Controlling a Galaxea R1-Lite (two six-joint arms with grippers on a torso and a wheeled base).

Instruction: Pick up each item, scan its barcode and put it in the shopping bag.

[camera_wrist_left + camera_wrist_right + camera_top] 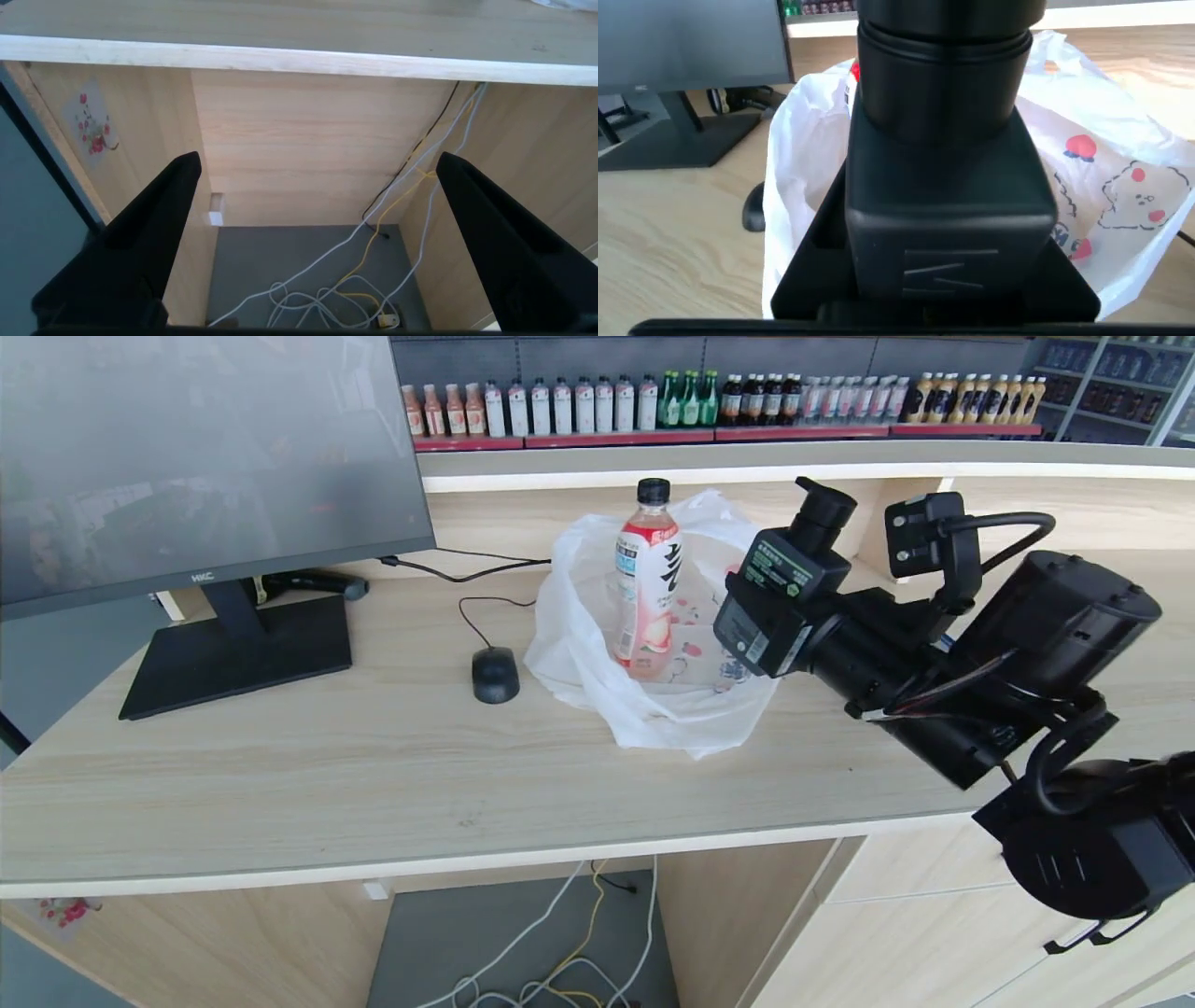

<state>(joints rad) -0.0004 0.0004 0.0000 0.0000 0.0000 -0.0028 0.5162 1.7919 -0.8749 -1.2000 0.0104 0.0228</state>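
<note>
Right fingers [808, 271] are clamped on a black bottle [775, 583], which is tilted a little with its cap pointing up. Just ahead of and below those fingers the shopping bag [579, 616] sits open on the bench [327, 775], the bottle hanging over its rim. A pink drink bottle [646, 588] stands upright inside the bag, so that's one item bagged, by my reading. Whether the black bottle has had its barcode scanned, I can't tell. Left fingers [159, 224] are spread wide, holding nothing, out in front of the bench edge and well apart from the bag. What's left, I'd judge: ease this bottle down into the bag beside the pink one and release.
</note>
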